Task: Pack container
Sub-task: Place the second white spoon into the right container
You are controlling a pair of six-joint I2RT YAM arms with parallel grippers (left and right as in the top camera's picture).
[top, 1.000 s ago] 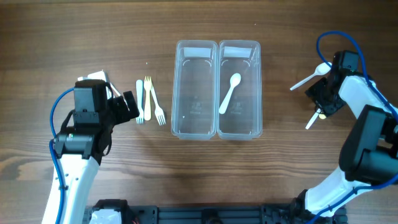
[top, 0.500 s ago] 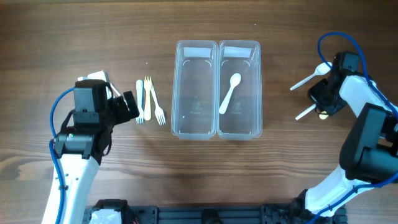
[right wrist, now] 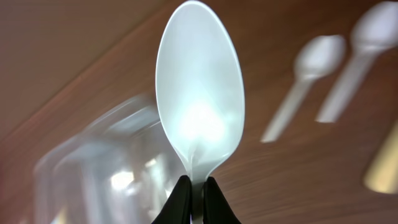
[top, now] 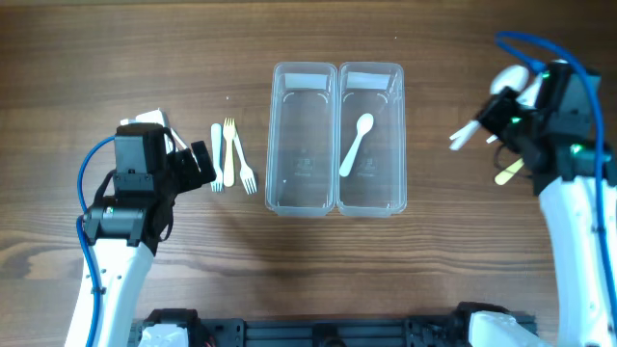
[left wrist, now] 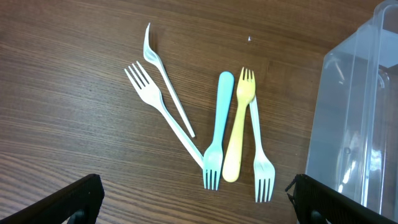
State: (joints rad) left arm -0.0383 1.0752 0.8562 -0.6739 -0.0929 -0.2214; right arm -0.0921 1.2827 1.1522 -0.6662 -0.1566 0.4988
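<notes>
Since the last frame the right gripper (right wrist: 198, 190) has lifted off the table (top: 289, 280), taking a white spoon (right wrist: 198, 99) with it. We see the left gripper (left wrist: 196, 199) spread wide, forks (left wrist: 217, 137) fanned at its 12 o'clock on open table, staged for a pick, with the container (top: 274, 135) wall close at 3 o'clock. Further right, the right gripper pinches the white spoon by the neck, bowl leading, so we expect a lengthwise drop beside the packed spoon (top: 355, 145); spare spoons (right wrist: 318, 55) lie outside the rim.
</notes>
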